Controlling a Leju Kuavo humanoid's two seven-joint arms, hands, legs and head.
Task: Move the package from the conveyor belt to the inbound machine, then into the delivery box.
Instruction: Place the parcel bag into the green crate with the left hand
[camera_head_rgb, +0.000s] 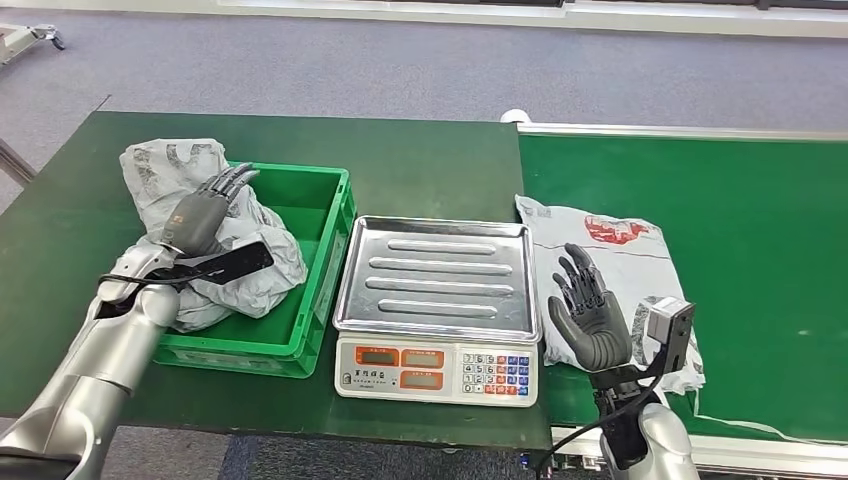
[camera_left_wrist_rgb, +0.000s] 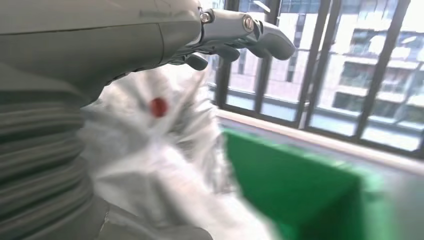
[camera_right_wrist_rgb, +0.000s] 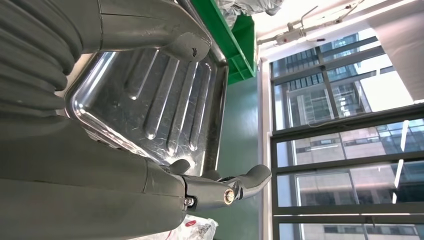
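Nearest us, our right hand (camera_head_rgb: 588, 318) hovers with fingers spread and empty over the grey package (camera_head_rgb: 620, 262) lying on the conveyor belt (camera_head_rgb: 740, 220) beside the scale (camera_head_rgb: 437, 300), while farther left our left hand (camera_head_rgb: 205, 212) moves, fingers extended, over a crumpled package (camera_head_rgb: 205, 235) in the green delivery box (camera_head_rgb: 300, 270).

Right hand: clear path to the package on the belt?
Probably yes. The right hand is open, beside the package on the conveyor belt, nothing between them; the scale sits on its other side.
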